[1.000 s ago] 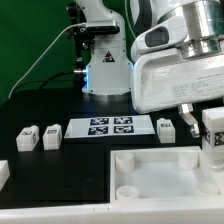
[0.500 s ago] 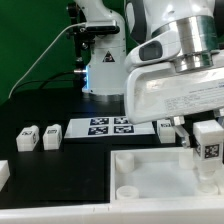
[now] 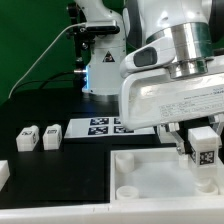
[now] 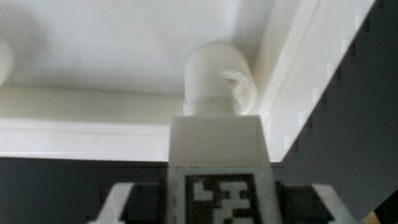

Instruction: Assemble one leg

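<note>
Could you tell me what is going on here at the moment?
The arm's gripper is shut on one leg and holds it upright over the panel, close to the panel's corner on the exterior view's right. Whether the leg's tip touches the panel cannot be told. Two more legs lie on the table beside the marker board, on the exterior view's left.
</note>
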{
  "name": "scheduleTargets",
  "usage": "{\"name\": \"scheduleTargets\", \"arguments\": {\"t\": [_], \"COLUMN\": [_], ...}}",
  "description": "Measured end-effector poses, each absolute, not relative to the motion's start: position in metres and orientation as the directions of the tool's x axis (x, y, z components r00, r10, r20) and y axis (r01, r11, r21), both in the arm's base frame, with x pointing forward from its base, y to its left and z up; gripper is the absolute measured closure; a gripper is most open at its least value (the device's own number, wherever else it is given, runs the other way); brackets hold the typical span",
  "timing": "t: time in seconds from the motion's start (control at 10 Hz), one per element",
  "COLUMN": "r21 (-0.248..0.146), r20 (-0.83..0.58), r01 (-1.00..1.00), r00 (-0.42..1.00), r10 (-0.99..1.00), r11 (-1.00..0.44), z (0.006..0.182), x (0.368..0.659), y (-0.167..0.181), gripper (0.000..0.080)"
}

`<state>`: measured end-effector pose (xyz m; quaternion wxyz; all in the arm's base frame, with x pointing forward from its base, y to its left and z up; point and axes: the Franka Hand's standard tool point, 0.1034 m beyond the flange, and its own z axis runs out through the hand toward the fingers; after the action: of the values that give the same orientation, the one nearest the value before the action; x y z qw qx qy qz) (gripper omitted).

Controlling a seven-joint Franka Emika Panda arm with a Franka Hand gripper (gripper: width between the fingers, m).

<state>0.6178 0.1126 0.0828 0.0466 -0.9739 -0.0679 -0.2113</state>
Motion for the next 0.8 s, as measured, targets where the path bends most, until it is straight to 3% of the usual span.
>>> {"name": "scheduleTargets", "arguments": {"t": [0.8], "r21": [-0.063], "r20": [0.464], "r01": [0.144], "r00": [0.880], "r10": [0.099], "r11": [-0.988], "z": [0.068], "x": [0.615], "y": [0.118], "gripper": [0.0509]}}
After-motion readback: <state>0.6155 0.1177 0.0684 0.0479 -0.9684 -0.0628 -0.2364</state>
